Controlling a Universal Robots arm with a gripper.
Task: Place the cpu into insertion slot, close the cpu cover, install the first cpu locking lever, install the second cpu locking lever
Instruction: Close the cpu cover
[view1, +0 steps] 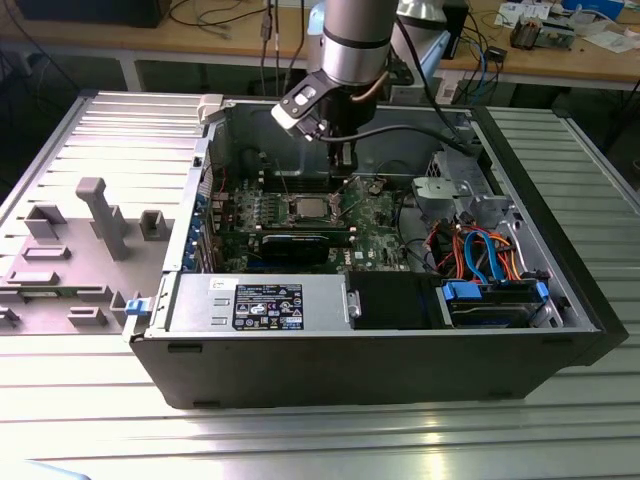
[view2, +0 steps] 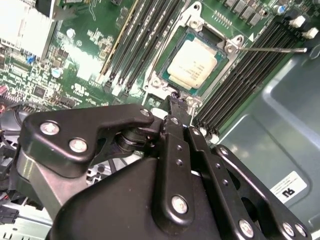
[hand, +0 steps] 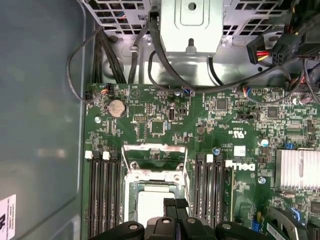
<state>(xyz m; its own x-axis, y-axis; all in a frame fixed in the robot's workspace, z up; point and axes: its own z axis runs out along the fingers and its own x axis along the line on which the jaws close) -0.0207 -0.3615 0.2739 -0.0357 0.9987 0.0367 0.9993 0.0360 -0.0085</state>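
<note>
The cpu (view2: 192, 62) lies flat, silver top up, in the insertion slot (view2: 156, 84) on the green board. In the first wrist view the cpu (hand: 147, 210) sits just under my fingertips. The cpu cover (hand: 156, 176), a shiny steel frame with a window, is swung open on the side of the slot away from my gripper. My gripper (view2: 173, 98) hangs over the near edge of the slot, its black fingers pressed together with nothing seen between them. It also shows in the first wrist view (hand: 175, 203) and above the board in the exterior view (view1: 345, 163). A thin locking lever (view2: 272, 49) sticks out free beside the slot.
Black memory slots (hand: 102, 195) flank the socket on both sides. The long black graphics card (view1: 300, 243) lies in front of it. The open case's walls (view1: 220, 130), a drive cage (view1: 450, 195) and loose cables (view1: 480, 255) surround the board. A heatsink (hand: 297, 167) stands nearby.
</note>
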